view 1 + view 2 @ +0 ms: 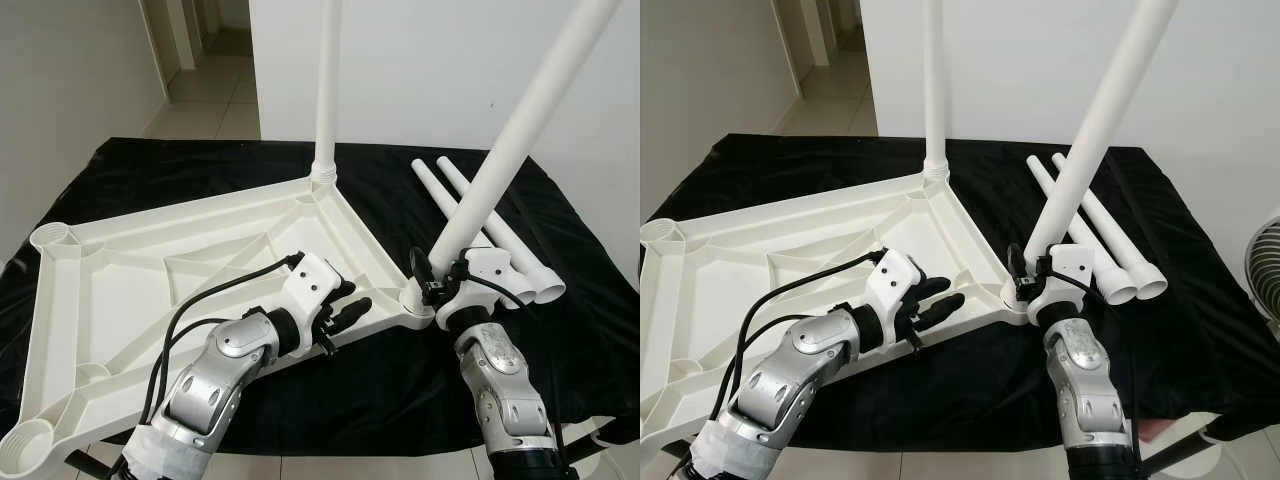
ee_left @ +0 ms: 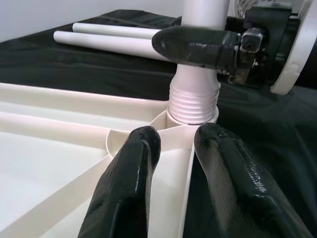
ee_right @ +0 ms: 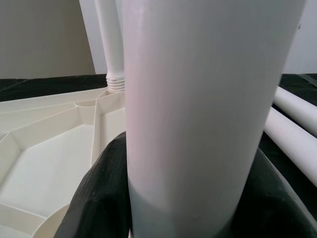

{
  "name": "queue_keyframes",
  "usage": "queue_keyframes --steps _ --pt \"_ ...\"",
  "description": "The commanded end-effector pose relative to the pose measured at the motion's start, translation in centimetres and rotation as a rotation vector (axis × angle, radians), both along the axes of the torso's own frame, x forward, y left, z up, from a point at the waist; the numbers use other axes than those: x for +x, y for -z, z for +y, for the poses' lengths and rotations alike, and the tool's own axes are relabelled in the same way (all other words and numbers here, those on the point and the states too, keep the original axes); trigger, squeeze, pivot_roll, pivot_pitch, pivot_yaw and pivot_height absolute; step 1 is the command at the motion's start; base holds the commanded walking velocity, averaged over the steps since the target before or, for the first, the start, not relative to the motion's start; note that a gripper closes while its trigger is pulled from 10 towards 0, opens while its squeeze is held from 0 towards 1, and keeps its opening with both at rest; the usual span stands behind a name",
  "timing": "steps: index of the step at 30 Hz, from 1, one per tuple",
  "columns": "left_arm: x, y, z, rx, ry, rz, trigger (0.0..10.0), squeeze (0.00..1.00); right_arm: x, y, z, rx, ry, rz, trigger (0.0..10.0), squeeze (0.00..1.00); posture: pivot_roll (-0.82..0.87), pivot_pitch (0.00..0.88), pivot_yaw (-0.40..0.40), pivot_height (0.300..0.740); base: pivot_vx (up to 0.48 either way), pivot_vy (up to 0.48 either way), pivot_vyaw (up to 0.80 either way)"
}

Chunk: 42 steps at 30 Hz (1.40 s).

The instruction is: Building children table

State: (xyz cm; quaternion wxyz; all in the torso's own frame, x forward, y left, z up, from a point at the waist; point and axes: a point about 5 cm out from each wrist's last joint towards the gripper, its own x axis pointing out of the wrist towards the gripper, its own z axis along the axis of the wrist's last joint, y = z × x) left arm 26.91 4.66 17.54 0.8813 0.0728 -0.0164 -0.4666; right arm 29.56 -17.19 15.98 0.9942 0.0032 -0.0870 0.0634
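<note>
From the head camera, the white tabletop [image 1: 200, 270] lies upside down on the table [image 1: 180, 165], which is draped in black cloth. One leg [image 1: 328, 90] already stands upright in the far corner socket. A second leg [image 1: 520, 130] leans to the right, its threaded end seated in the near corner socket [image 1: 415, 298]. Two spare legs [image 1: 490, 235] lie side by side on the cloth beyond it. The right end effector [image 1: 440, 278] is clamped around the leaning leg just above the socket, forearm rising nearly straight up from below. The left end effector [image 1: 345, 312] hovers above the tabletop's near edge, forearm angled in from the lower left, wrist bent toward the socket.

In the left wrist view, its two fingers [image 2: 129, 188] sit narrowly apart, straddling a rib of the tabletop and holding nothing; the leg's thread [image 2: 194, 101] is partly exposed above the socket.

In the right wrist view, the leg [image 3: 198, 99] sits snug between the black fingers [image 3: 104, 193].

To do this well, I judge the leg should be brought upright before turning, so the thread bites squarely, while the left side keeps the tabletop from sliding.
</note>
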Motion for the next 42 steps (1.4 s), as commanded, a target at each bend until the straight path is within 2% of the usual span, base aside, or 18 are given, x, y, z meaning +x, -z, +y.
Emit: queue_keyframes --steps 1,6,8,13,17,23,29,33,38,42 --pt "-0.2 0.1 0.1 0.005 0.004 0.001 10.0 0.00 -0.2 1.9 0.0 -0.027 0.001 0.089 10.0 0.00 -0.02 0.042 0.019 0.740 0.000 0.000 0.00" --pt "-0.1 0.0 0.4 0.007 -0.010 0.000 10.0 0.00 -1.5 1.9 0.9 -0.132 -0.111 0.048 10.0 0.00 -0.02 0.053 0.019 0.740 0.000 0.000 0.00" --pt "0.0 0.0 0.5 0.009 -0.014 -0.002 10.0 0.00 -2.3 2.1 1.0 -0.131 -0.152 0.033 10.0 0.00 -0.02 0.053 0.019 0.740 0.000 0.000 0.00" --pt "0.0 -0.2 0.7 0.010 -0.017 -0.004 10.0 0.00 -3.1 2.3 0.8 -0.127 -0.167 0.019 10.0 0.00 -0.01 0.066 0.022 0.740 0.000 0.000 0.00" --pt "0.1 -0.3 0.8 0.011 -0.023 -0.008 10.0 0.00 -2.9 2.9 0.1 -0.091 -0.129 0.053 10.0 0.00 -0.01 0.073 0.025 0.740 0.000 0.000 0.00" --pt "0.1 -0.4 0.8 0.008 -0.023 -0.008 10.0 0.00 -2.7 3.0 -0.1 -0.074 -0.101 0.060 10.0 0.00 -0.01 0.074 0.025 0.740 0.000 0.000 0.00" --pt "0.1 -0.5 0.9 0.005 -0.026 -0.010 10.0 0.00 -3.3 3.4 0.1 -0.103 -0.119 0.042 10.0 0.00 -0.01 0.078 0.027 0.740 0.000 0.000 0.00" --pt "0.0 -0.6 0.8 0.004 -0.021 -0.011 10.0 0.00 -2.5 3.7 -0.5 -0.053 -0.072 0.113 10.0 0.00 -0.01 0.078 0.026 0.740 0.000 0.000 0.00" --pt "0.0 -0.6 0.8 0.004 -0.019 -0.010 10.0 0.00 -2.3 3.8 -0.7 -0.050 -0.053 0.136 10.0 0.00 -0.01 0.081 0.027 0.740 0.000 0.000 0.00" --pt "0.1 -0.6 0.7 0.002 -0.020 -0.011 10.0 0.00 -1.7 4.3 -0.9 -0.050 -0.033 0.203 10.0 0.00 -0.01 0.080 0.025 0.740 0.000 0.000 0.00"
